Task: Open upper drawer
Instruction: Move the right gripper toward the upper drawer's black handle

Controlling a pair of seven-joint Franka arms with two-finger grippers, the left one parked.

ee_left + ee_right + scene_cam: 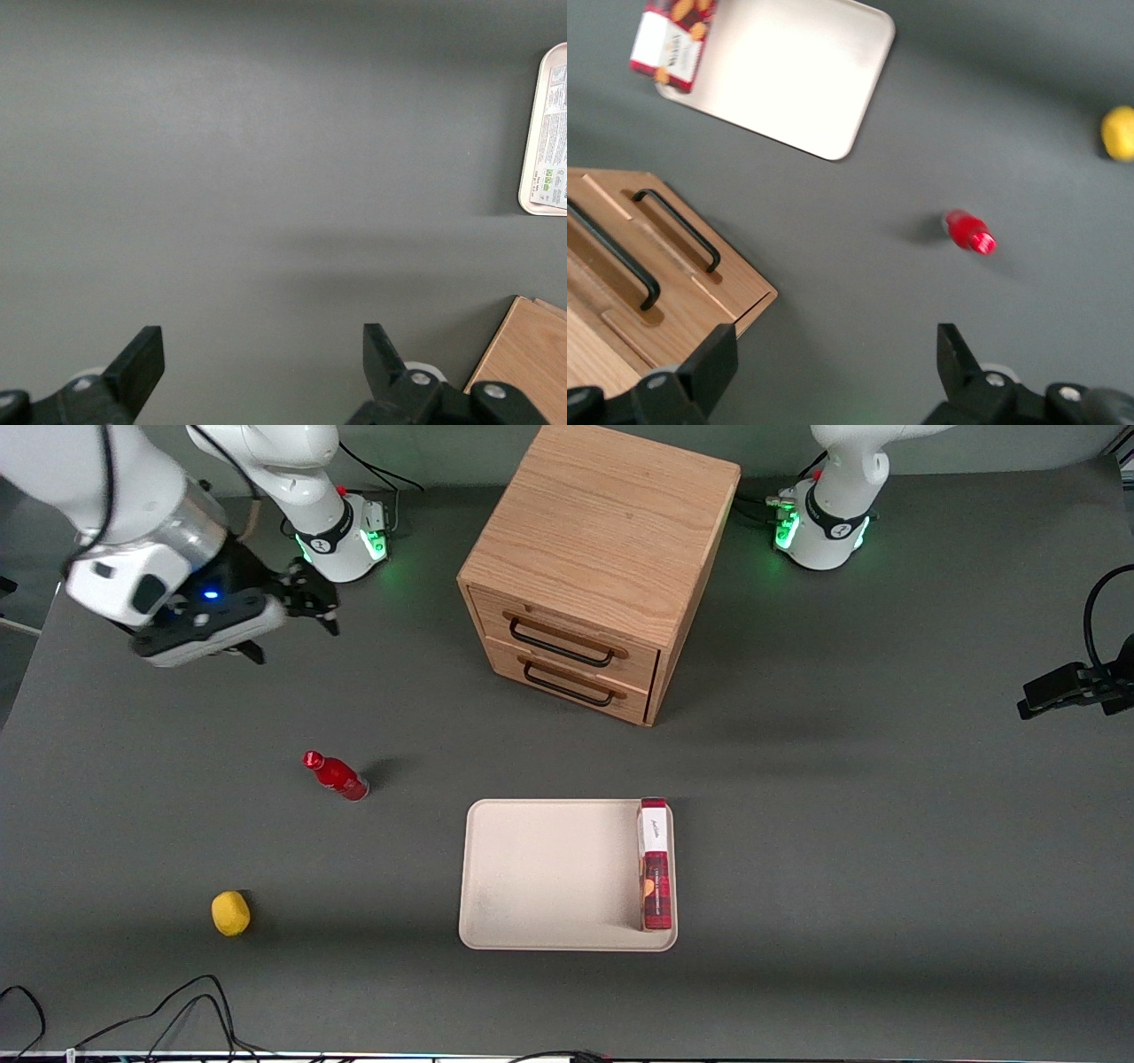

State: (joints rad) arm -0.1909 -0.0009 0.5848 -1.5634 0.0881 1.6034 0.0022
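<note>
Black cables trail along the table edge closest to the front camera. Farther in sits a cream tray, which serves as the landmark for everything else. A red biscuit box stands on edge inside the tray, against the rim on the parked arm's side. A yellow lemon-like fruit lies on the grey table well away from the tray, toward the working arm's end and about level with the tray's nearer rim. A red bottle stands upright, also toward the working arm's end but nearer the tray, and slightly farther from the front camera than the tray.

Farther again from the camera than the tray stands the oak cabinet. Its upper drawer is shut flush, black wire handle untouched, with the lower drawer just beneath it.

The gripper hangs in the air well apart from the tray and the cabinet, toward the working arm's end, with its fingers spread apart and holding nothing.
</note>
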